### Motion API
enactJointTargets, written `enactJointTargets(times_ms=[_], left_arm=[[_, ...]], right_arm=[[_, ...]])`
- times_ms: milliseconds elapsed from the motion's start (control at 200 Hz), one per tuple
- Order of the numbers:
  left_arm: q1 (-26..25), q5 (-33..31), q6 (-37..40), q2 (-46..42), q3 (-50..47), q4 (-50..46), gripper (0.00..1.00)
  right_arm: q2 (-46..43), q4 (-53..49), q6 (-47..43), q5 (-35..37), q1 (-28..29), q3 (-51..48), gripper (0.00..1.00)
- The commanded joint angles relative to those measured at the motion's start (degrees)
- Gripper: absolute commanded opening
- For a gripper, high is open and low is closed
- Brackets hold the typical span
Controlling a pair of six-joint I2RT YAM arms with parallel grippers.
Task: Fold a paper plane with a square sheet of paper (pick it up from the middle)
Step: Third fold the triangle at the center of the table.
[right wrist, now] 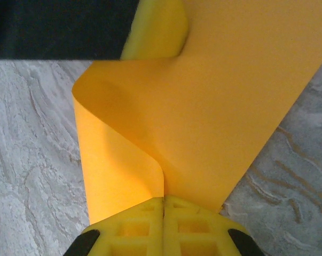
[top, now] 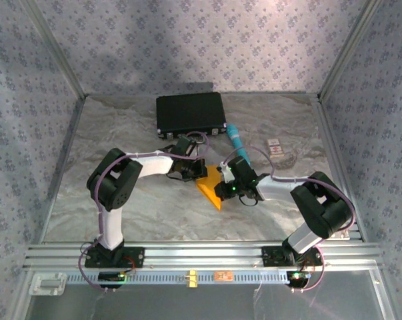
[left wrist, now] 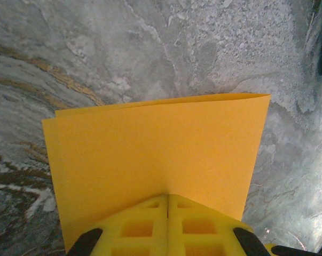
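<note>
The orange-yellow square sheet of paper point(top: 210, 190) hangs doubled over between both grippers above the table's middle. My left gripper point(top: 195, 168) is shut on its left edge; in the left wrist view the sheet point(left wrist: 155, 160) spreads out from the closed yellow jaws of the left gripper point(left wrist: 167, 198), two layers showing at the top edge. My right gripper point(top: 225, 179) is shut on the sheet's right side; in the right wrist view the paper point(right wrist: 203, 106) curls in a loop out from the right gripper point(right wrist: 164, 199), and the other gripper's yellow finger point(right wrist: 155, 29) pinches its top.
A black case point(top: 190, 114) lies at the back of the marble table point(top: 121, 200). A teal pen-like tube point(top: 237, 141) lies right of it, with a small white card point(top: 275, 147) further right. Metal frame rails border the table.
</note>
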Motion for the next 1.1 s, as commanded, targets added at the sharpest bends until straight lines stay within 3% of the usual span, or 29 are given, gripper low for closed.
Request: enactJointTargets(times_ms=[0, 1094], left_arm=[[-0.3, -0.2, 0.9, 2.0, 0.3, -4.2, 0.04], [-0.4, -0.4, 1.2, 1.3, -0.1, -4.4, 0.04]], right_arm=[[0.4, -1.2, -1.2, -0.4, -0.3, 1.3, 0.03], [0.6, -3.1, -0.4, 2.3, 0.8, 1.0, 0.02]])
